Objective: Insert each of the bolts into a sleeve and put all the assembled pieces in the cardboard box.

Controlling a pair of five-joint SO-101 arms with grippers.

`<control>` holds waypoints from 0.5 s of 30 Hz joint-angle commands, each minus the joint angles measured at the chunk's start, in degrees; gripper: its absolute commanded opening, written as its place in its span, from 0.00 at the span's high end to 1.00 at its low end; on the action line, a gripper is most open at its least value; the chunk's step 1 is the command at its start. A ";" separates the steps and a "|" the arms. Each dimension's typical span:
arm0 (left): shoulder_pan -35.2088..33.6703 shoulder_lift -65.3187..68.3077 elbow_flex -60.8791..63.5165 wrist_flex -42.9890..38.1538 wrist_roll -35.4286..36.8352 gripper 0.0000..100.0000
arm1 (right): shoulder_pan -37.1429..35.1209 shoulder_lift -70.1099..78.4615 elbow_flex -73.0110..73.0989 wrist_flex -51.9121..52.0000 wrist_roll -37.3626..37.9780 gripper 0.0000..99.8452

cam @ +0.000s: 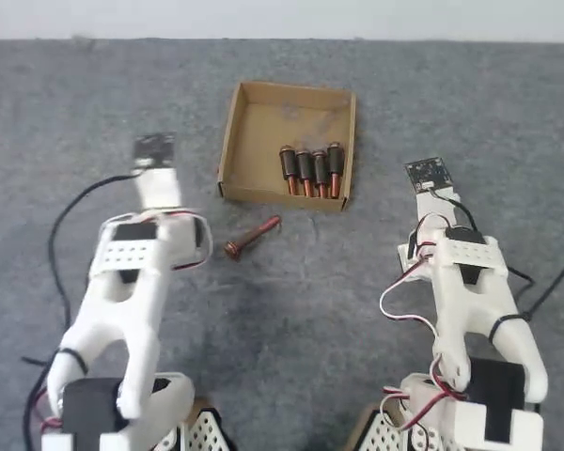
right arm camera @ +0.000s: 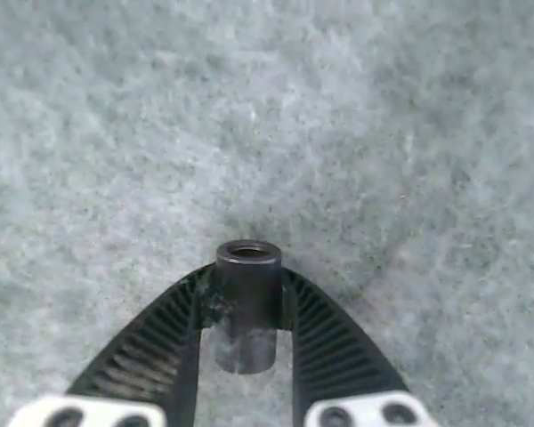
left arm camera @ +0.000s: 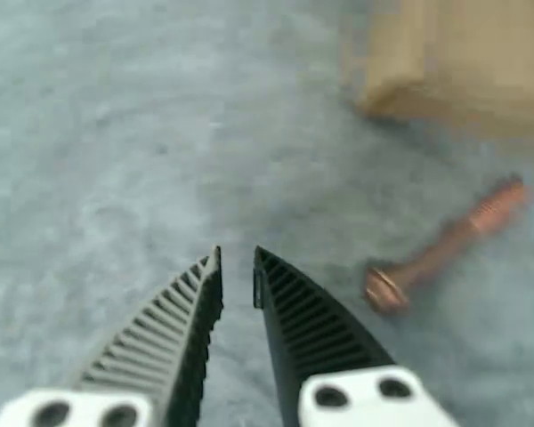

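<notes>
**High view.** A grey counter (cam: 357, 282) is recorded, with a cardboard box (cam: 231, 141) standing open near its far middle. Four assembled pieces (cam: 310, 171) are laid side by side in the box against its near wall, with their long axes running from near to far. One loose bolt (cam: 252, 237) is seen lying flat on the counter just in front of the box, between the two arms and nearer the left one. Its long axis runs on a diagonal, with the head toward the left arm and the tip toward the box.

**Left wrist view.** The left hand (left arm camera: 238, 258) is found slightly parted, with a narrow gap between the fingers and nothing held. The bolt (left arm camera: 445, 249) lies beside it and apart from it, with its head nearer the hand and its tip directed at the cardboard box (left arm camera: 454, 62).

**Right wrist view.** The right hand (right arm camera: 247, 276) is clamped on a dark sleeve (right arm camera: 246, 307) above the counter (right arm camera: 383, 133). The sleeve's long axis is aligned with the fingers, and its open bore is pointed outward past the fingertips.
</notes>
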 commanded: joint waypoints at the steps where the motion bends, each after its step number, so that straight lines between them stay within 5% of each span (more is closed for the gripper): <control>1: 4.40 -0.79 -5.49 3.78 -3.25 0.94 | 0.66 -1.19 -0.53 -1.01 1.14 0.99; 7: 10.64 -0.44 -9.71 9.14 -11.08 0.88 | 0.66 -1.19 -0.53 -1.63 1.14 0.99; 15: 15.65 -0.26 -8.57 9.32 -11.43 0.81 | 0.66 -1.19 -0.53 -1.71 1.14 0.99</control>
